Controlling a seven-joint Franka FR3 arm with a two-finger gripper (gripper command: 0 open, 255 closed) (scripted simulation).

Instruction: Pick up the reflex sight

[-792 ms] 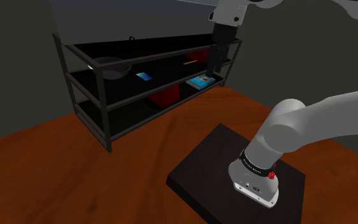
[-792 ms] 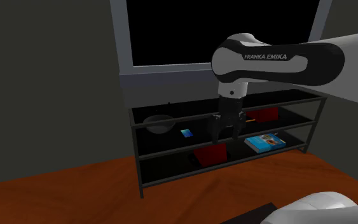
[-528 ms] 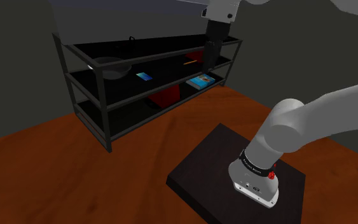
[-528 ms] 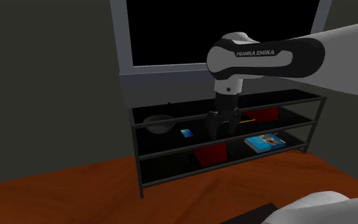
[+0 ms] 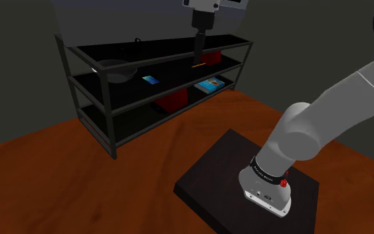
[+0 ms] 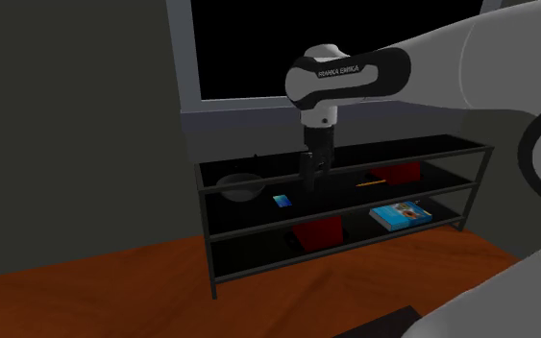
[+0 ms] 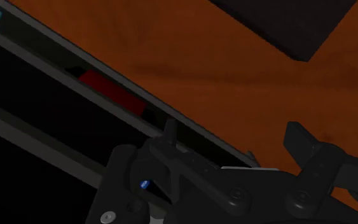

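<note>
The end effector [image 5: 198, 58] hangs released and empty, fingers apart, high beside the black shelf rack [image 5: 107, 113], presumably positioned to reach the small dark reflex sight [image 5: 137, 42] on its top tier.

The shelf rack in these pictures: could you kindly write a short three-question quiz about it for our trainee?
1. True or false: the pincer holds the blue book.
2. In the shoulder view, the grey bowl lies where along the rack: A left end, B middle, C right end?
3. What colour is the box left of the blue book in the shoulder view?
Key: 1 false; 2 A; 3 red.
</note>
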